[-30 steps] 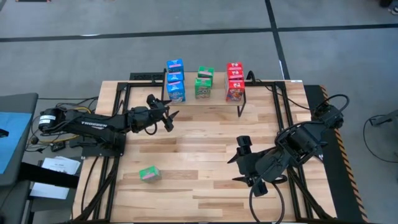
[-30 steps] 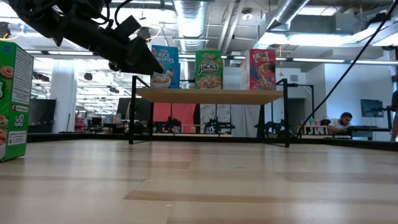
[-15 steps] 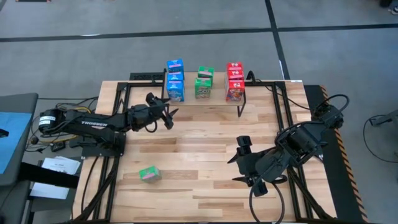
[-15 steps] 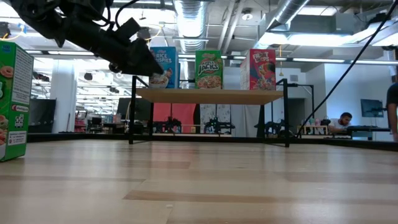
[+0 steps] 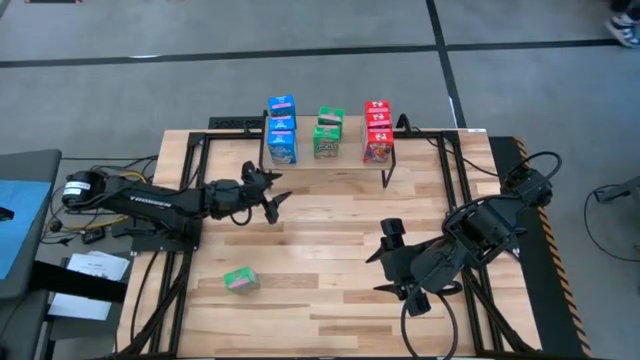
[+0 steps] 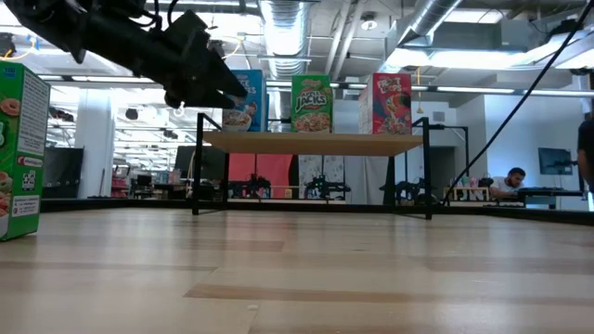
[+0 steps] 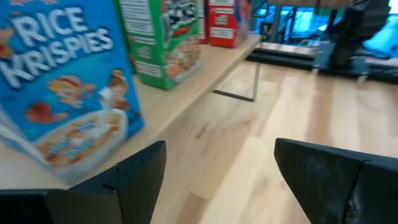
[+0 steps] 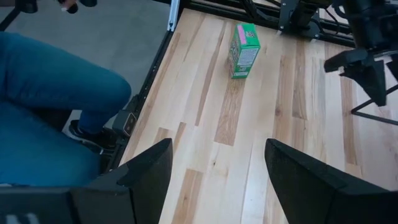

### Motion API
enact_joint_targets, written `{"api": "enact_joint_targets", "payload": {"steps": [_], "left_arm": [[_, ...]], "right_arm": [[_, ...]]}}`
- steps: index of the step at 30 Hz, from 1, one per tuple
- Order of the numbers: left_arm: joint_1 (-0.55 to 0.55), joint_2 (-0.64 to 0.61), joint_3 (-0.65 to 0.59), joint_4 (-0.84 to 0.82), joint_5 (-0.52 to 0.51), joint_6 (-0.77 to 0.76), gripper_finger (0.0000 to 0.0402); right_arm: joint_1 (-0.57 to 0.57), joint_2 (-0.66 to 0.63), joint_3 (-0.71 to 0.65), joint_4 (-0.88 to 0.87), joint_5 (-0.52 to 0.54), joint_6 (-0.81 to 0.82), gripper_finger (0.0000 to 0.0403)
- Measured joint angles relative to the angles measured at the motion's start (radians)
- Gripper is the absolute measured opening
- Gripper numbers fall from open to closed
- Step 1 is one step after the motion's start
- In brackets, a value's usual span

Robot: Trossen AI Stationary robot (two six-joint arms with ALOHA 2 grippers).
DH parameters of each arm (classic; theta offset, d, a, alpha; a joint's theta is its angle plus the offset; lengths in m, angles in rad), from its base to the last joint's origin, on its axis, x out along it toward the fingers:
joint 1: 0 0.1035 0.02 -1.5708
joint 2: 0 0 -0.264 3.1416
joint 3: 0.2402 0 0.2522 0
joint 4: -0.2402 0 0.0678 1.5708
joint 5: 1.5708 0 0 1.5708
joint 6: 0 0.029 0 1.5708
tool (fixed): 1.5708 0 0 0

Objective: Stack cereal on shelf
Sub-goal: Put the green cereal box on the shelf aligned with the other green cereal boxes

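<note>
Only the right wrist view shows a person's leg (image 8: 50,112) beside the counter (image 8: 261,155); both grippers' jaws gape empty.

past my left fingers the blue box (image 7: 59,93) reads "rice krispies". on the shelf (image 6: 316,142), the green box (image 6: 312,103) says "jacks". my left arm (image 5: 150,198) is marked "trossen".
</note>
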Motion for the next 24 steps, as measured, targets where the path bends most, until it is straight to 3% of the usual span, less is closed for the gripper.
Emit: {"api": "enact_joint_targets", "payload": {"steps": [16,24], "left_arm": [[-0.17,0.0,0.0,0.009,0.04,-0.13,0.0291],[-0.212,0.0,0.0,0.1,0.243,-0.116,0.0291]], "right_arm": [[0.0,0.0,0.0,0.0,-0.001,0.076,0.0281],[0.0,0.0,0.0,0.0,-0.001,0.078,0.0281]]}}
